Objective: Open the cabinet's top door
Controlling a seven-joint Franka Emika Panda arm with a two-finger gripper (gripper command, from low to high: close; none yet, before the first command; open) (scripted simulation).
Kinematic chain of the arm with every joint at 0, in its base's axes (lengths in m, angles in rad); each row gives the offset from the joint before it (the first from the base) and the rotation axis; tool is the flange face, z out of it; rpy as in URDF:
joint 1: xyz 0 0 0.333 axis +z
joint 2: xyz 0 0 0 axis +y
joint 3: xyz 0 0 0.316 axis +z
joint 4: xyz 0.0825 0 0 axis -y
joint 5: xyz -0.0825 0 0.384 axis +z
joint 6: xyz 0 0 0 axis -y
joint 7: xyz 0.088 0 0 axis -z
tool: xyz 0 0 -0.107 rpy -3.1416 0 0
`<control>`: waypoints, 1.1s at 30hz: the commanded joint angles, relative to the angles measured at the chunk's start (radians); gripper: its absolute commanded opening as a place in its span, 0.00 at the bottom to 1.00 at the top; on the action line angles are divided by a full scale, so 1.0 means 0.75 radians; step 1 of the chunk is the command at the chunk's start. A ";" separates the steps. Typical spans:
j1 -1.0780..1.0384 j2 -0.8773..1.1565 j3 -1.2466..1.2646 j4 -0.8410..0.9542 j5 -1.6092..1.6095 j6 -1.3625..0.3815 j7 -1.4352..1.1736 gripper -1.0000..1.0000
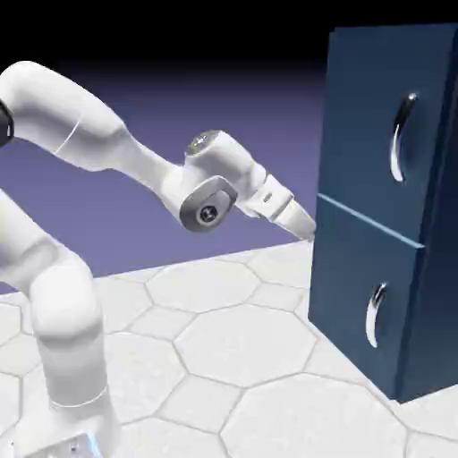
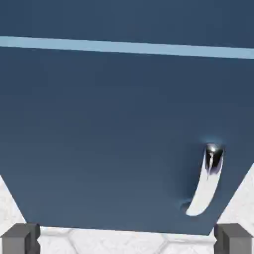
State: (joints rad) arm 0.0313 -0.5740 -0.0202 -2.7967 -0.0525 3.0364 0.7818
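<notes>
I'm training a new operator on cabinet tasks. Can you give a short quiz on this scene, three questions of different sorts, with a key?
1. True or false: the gripper is shut on the top door's handle.
2. Multiple choice: in the hand view, the silver handle seen belongs to
A. the top door
B. the lower door
C. a drawer on the table
3. Fill in: both doors of the cabinet are ____ (open or closed).

Key
1. False: the jaws are open, short of the cabinet and touching nothing.
2. B: it lies below the light-blue seam.
3. Closed.
</notes>
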 commanded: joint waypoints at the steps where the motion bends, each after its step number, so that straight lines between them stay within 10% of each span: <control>1: 0.021 -0.004 -0.022 0.015 -0.058 -0.001 0.045 0.50; 33: 0.704 -0.146 -0.736 0.485 -1.914 -0.023 1.487 0.50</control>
State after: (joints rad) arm 0.5592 -0.6835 -0.5720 -2.4328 -1.4876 3.0188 1.8972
